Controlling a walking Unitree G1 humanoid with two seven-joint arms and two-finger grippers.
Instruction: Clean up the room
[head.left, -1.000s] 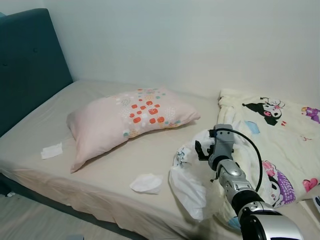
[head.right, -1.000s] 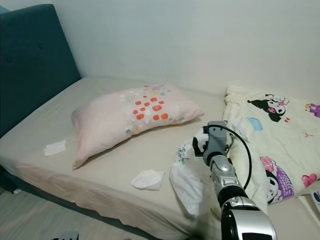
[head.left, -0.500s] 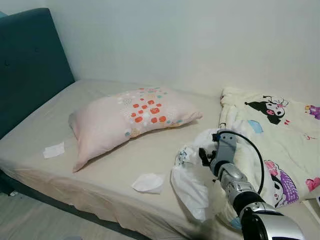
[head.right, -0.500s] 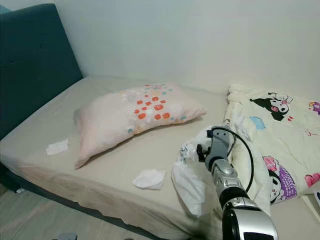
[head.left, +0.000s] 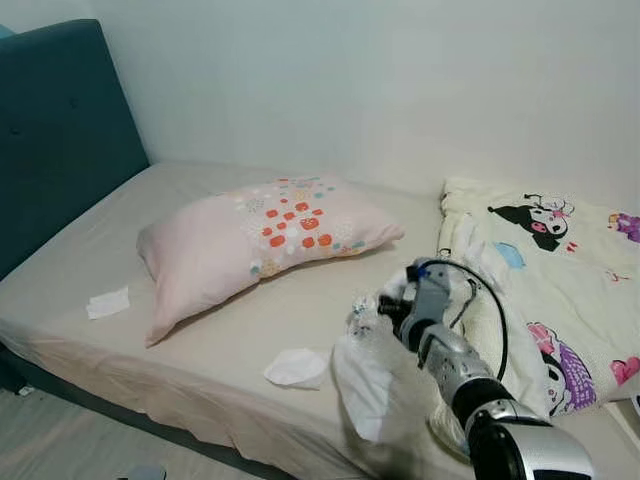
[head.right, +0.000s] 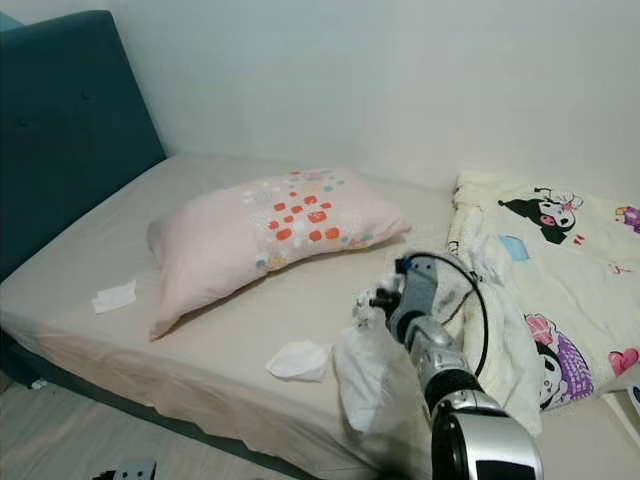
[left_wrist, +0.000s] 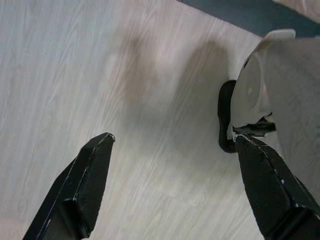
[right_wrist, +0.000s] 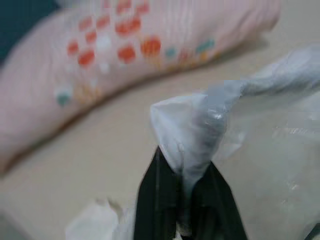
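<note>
right gripper: the right gripper (right_wrist: 184, 197) is out over the near edge of the bed, between the pillow and the cartoon blanket, its two black fingers (right_wrist: 157, 192) pressed together on a twisted bunch of thin plastic.
plastic bag: the white, partly see-through plastic bag (head.left: 365, 385) is pinched at its top and hangs down from the grip over the front edge of the mattress, just beside the blanket.
left gripper: the left gripper (left_wrist: 175, 185) points down at pale wood-grain floor (left_wrist: 100, 75), its fingers (left_wrist: 87, 180) spread wide with nothing between them; a rounded light-grey part of the robot shows beside one finger.
crumpled tissue: a white crumpled tissue (head.left: 297, 366) lies on the sheet near the front edge, just beside the hanging bag and apart from it.
flat tissue: a smaller flat tissue (head.left: 107, 302) lies on the sheet towards the headboard side, near the pillow's lower corner.
pillow: a pink pillow (head.left: 260, 245) with red, white and teal squares lies slantwise in the middle of the bed.
bed: the bed (head.left: 90, 260) has a beige sheet and a dark teal padded headboard (head.left: 55, 130) on the robot's left, with a white wall behind.
blanket: a cream blanket (head.left: 560, 290) printed with cartoon figures is heaped on the robot's right side of the mattress.
</note>
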